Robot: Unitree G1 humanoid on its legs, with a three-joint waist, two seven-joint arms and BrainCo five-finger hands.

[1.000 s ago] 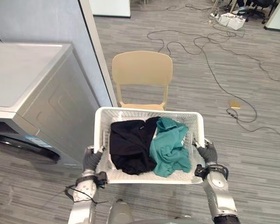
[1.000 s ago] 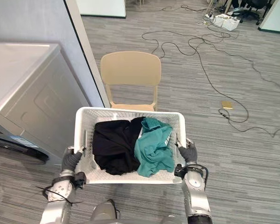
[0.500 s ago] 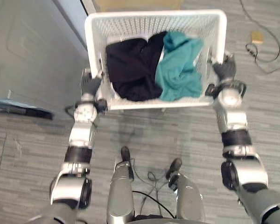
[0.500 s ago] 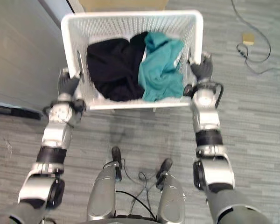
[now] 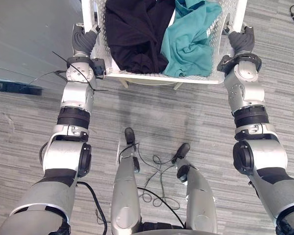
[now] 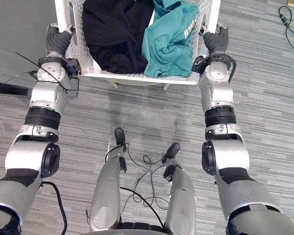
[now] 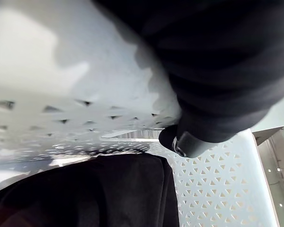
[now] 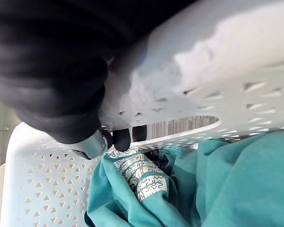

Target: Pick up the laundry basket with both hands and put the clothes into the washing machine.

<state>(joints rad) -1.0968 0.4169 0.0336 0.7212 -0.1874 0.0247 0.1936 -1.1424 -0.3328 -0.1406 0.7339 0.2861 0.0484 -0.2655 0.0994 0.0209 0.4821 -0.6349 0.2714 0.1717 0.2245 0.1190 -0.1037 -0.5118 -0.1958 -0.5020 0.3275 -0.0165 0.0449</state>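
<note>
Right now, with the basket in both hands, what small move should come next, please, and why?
Probably lower the basket onto the chair beneath it: the left hand and right hand grip the basket at its sides, with the clothes inside.

Left hand [image 7: 213, 94] grips the white basket [image 7: 61, 71] — black garment [image 7: 85, 194] inside.

Both arms are built of silver-grey shells in stacked segments. The left arm [image 5: 77, 100], at 9 o'clock in the head views, has a black ribbed band along the forearm and a round black cap at the elbow. The right arm [image 5: 249, 95], at 3 o'clock, has the same. The left hand [image 5: 83, 41] at 11 o'clock and the right hand [image 5: 242, 40] at 1 o'clock wear dark ribbed covers. The fingertips [image 8: 122, 138] are dark and rounded.
</note>
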